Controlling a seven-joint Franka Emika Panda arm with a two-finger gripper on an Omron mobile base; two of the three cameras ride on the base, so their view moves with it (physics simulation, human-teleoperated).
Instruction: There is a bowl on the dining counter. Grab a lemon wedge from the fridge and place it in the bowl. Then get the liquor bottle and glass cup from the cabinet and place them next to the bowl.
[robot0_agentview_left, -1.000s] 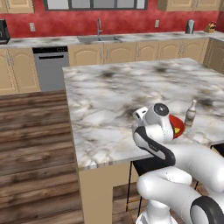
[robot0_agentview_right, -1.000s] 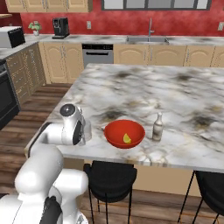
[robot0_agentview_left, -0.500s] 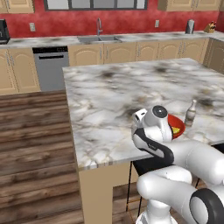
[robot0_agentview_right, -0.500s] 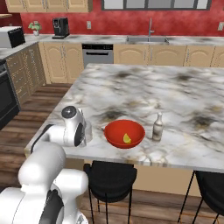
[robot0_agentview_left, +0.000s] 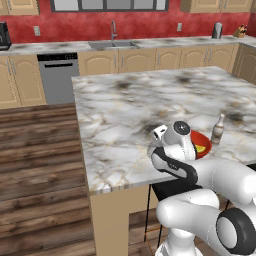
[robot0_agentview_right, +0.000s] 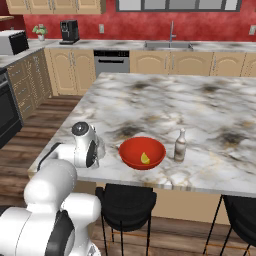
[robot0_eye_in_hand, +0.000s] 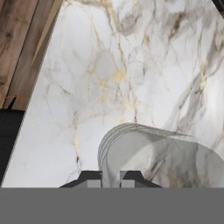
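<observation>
Gripping the glass cup (robot0_eye_in_hand: 144, 153), the gripper (robot0_eye_in_hand: 110, 177) is hanging over the near edge of the dining counter (robot0_agentview_right: 210, 115), its fingers (robot0_eye_in_hand: 90, 178) nearly together on the cup's thin rim wall. Clear, stiff glass like this is likely slippery and breakable, so a pinch on the rim is looking workable only if it is set down gently. Farther right, the bowl (robot0_agentview_right: 142, 152) is sitting with the lemon wedge (robot0_agentview_right: 145, 158) inside, and the liquor bottle (robot0_agentview_right: 180, 145) is standing just beside the bowl.

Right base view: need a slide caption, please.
Lemon wedge in red bowl, liquor bottle beside it on the marble dining counter.
</observation>
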